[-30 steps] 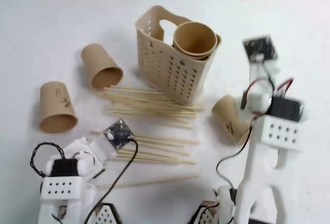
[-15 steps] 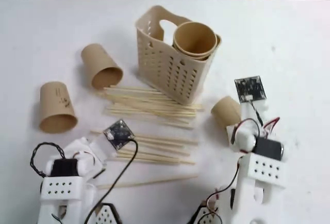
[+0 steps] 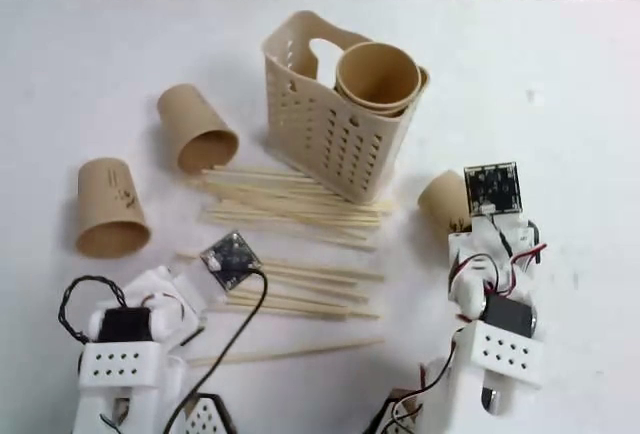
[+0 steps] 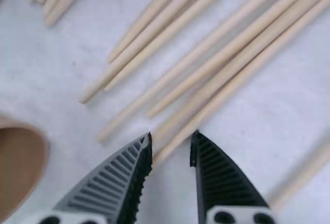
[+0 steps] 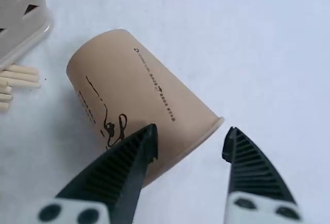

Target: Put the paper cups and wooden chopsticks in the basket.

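A cream perforated basket [image 3: 335, 129] stands at the table's middle with stacked paper cups [image 3: 378, 76] inside. Two more paper cups lie on their sides to its left [image 3: 197, 129] [image 3: 108, 209]. Wooden chopsticks [image 3: 290, 204] lie in loose piles in front of the basket. A fourth cup [image 5: 134, 100] lies to the basket's right, and my right gripper [image 5: 191, 141] is open over its rim end, one finger above the cup's side. My left gripper [image 4: 170, 149] is narrowly open just above chopsticks [image 4: 216, 59], gripping nothing.
A single chopstick [image 3: 290, 354] lies apart near the front edge. A cup's edge [image 4: 15, 167] shows beside my left gripper. The basket's corner [image 5: 23, 7] and chopstick ends [image 5: 13, 87] lie close to the right cup. White table stretches open to the far right.
The right arm came down and drew back from near the basket, so its gripper now sits low over the right-hand cup. That cup shifted slightly; the left arm and everything else stayed put.
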### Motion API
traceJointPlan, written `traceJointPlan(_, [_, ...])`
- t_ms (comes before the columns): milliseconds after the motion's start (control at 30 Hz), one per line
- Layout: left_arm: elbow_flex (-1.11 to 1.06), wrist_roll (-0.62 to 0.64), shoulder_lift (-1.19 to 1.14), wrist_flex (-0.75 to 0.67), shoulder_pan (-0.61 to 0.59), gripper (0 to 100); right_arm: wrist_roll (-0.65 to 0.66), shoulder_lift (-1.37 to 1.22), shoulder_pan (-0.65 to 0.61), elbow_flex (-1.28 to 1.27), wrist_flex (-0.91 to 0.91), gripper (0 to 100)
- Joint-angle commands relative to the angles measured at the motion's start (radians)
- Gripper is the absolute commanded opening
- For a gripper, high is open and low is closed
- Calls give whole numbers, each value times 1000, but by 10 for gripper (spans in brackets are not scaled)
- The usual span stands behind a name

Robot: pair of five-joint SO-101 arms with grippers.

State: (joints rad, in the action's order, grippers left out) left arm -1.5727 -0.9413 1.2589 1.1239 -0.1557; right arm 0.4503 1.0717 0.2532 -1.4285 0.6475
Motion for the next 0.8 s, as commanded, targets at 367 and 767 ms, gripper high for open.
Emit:
traceJointPlan(367, [-3, 12, -8, -20, -18, 153, 6, -2, -4, -14, 180, 225])
traceJointPlan(767, [-3, 12, -8, -20, -18, 153, 25, -1, -54, 9, 206, 16])
